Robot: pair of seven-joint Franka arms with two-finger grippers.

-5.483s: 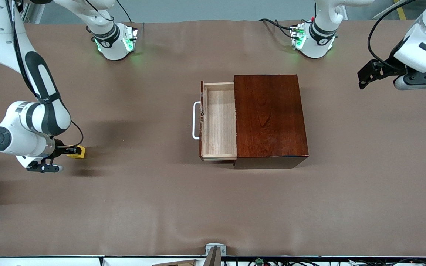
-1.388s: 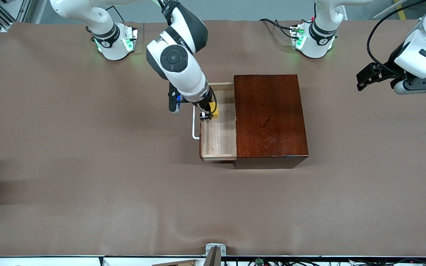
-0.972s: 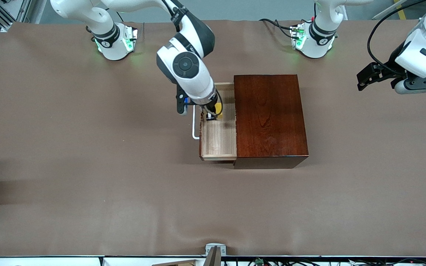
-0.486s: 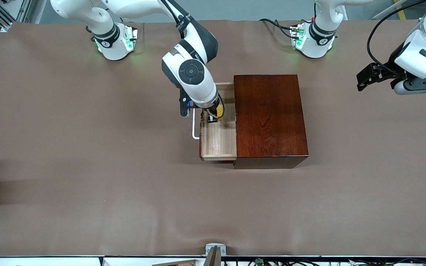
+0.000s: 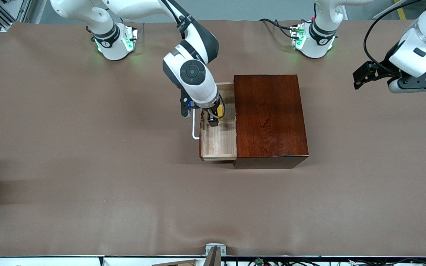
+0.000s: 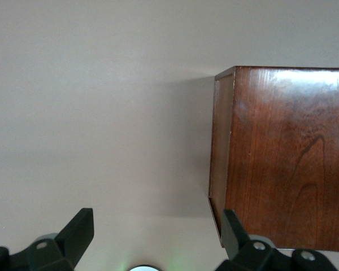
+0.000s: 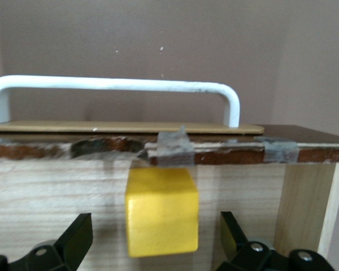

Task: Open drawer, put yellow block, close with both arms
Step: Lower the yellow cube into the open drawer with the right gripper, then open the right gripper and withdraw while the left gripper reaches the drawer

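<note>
The drawer (image 5: 218, 144) stands pulled out of the dark reddish-brown box (image 5: 270, 118) toward the right arm's end of the table, its white handle (image 5: 195, 127) outermost. My right gripper (image 5: 213, 120) hangs over the drawer's open tray, fingers wide apart. The yellow block (image 5: 220, 111) is in the tray just under it. In the right wrist view the block (image 7: 161, 212) sits free between the fingers of my right gripper (image 7: 156, 236), touching neither, in front of the handle (image 7: 113, 84). My left gripper (image 5: 359, 77) is open and empty, up beside the box (image 6: 282, 158) at the left arm's end, as its wrist view (image 6: 158, 228) shows.
The brown table cover (image 5: 87, 184) spreads all round the box. The two green-lit arm bases (image 5: 115, 40) (image 5: 311, 38) stand along the table's edge farthest from the front camera. A small grey mount (image 5: 215, 249) sits at the nearest edge.
My right gripper carried the yellow block from the table over the open drawer, then opened and let it go. My left gripper shifted slightly toward the box.
</note>
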